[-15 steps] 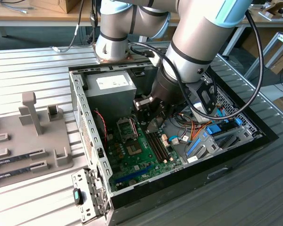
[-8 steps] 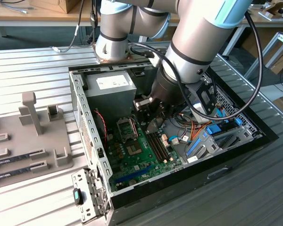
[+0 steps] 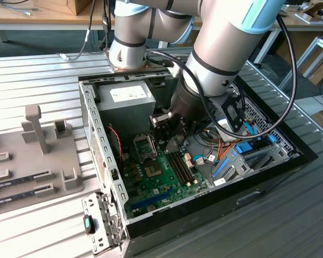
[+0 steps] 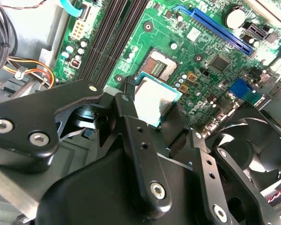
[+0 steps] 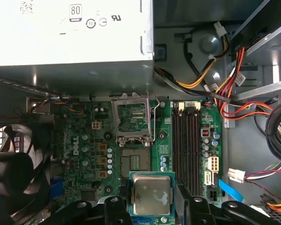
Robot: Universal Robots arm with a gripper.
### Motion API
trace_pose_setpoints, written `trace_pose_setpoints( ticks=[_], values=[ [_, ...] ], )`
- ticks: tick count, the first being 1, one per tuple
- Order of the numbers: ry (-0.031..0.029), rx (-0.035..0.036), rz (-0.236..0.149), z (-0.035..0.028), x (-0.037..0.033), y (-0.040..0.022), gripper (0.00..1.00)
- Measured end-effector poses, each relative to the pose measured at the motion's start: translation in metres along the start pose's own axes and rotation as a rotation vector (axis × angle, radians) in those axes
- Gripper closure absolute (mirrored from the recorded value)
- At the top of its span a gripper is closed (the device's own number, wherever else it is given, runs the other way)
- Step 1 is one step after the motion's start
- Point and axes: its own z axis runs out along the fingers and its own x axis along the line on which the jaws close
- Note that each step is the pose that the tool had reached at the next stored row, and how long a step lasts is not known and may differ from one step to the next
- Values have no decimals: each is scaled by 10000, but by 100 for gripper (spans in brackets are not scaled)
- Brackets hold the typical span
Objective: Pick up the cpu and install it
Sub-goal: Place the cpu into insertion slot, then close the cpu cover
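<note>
**Item: gripper (image 5: 150, 199).** Closed partway on the cpu (image 5: 149, 194). The chip is clamped by two opposite edges between the dark fingers (image 4: 133, 122). Its silvery top is turned up and appears level in both wrist views.

**Position.** The cpu is carried clear of the motherboard (image 5: 84, 140), touching nothing but the fingers. It is seen just beside the open socket (image 5: 133, 161), not yet centred on it. Height above the board is roughly several centimetres.

**Surroundings.**
- The hinged retention frame (image 5: 131, 117) stands raised on the socket's far side, toward the power supply (image 5: 70, 42).
- The memory slots (image 5: 187, 136) run along one flank of the socket, and a fan (image 5: 14, 173) lies off the other.
- Loose cables (image 5: 225, 89) are well apart.
- All of it is housed in the open computer case (image 3: 97, 134).

**Handling note (judgement).**
- The step in hand is taken to be alignment over the socket.
- The chip's edges are best squared to the socket's edges. Corner marks cannot be made out, so orientation cannot be confirmed.
- A flat, untilted approach without sideways drag is advised, because the socket contacts are presumed delicate.
- The raised frame is to be kept clear of the fingers.
</note>
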Motion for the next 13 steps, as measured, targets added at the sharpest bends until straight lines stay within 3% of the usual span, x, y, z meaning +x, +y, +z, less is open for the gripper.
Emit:
trace_pose_setpoints(
  ticks=[6, 13],
  values=[
    [1, 2, 0, 25, 77, -3, 53],
    [0, 0, 0, 31, 82, -3, 53]
  ],
)
